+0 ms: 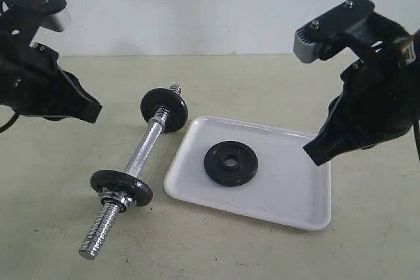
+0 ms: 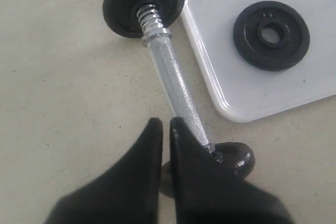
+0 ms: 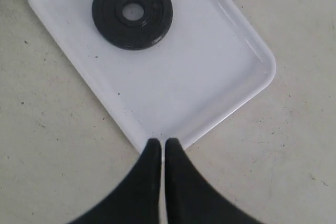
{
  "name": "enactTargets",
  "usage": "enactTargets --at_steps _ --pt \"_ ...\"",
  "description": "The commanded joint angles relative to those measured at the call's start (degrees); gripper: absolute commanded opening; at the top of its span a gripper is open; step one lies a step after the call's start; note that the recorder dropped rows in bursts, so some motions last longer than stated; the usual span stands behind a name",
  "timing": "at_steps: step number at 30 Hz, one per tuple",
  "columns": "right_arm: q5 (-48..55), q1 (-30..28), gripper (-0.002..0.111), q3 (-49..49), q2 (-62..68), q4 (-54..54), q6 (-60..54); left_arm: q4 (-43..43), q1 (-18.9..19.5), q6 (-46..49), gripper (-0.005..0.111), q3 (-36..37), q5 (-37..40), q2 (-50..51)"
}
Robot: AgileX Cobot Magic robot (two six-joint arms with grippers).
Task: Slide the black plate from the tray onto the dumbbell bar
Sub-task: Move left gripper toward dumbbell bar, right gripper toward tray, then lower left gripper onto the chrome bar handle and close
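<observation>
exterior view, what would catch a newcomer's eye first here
The black plate stands out first, lying flat on the white tray near the middle of the scene. Just left of the tray lies the chrome dumbbell bar, threaded at both ends. The left gripper and right gripper hang shut at either side, holding nothing.

The dumbbell bar [image 1: 146, 147] lies just beside the tray [image 1: 289, 188], blocking that side.

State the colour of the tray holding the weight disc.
White; the tray shows best in the right wrist view.
</observation>
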Motion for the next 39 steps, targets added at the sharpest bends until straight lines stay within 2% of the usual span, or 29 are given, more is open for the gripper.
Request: enactTargets --at_steps 1,9,18,21,28,39 --pt "1.87 0.16 0.000 0.08 2.05 0.83 -0.03 1.44 -0.41 -3.00 0.004 -0.32 -2.73 3.00" --pt "1.66 0.16 0.000 0.08 8.24 3.80 -0.15 1.44 -0.41 -4.64 0.004 -0.32 -3.58 7.10" --pt "-0.80 0.16 0.000 0.08 13.34 0.77 -1.07 1.05 -0.41 -5.42 0.004 -0.32 -4.44 12.15" --pt "-7.74 0.16 0.000 1.92 13.61 0.77 -0.93 1.05 -1.51 -5.42 0.004 -0.32 -5.30 12.60" --pt "-29.11 0.16 0.000 13.72 13.61 0.77 1.18 1.05 -5.58 -5.42 0.004 -0.32 -8.52 12.60" --pt "-33.30 0.16 0.000 16.66 13.61 0.77 1.13 1.85 -5.70 -7.89 0.004 -2.07 -10.08 12.84"
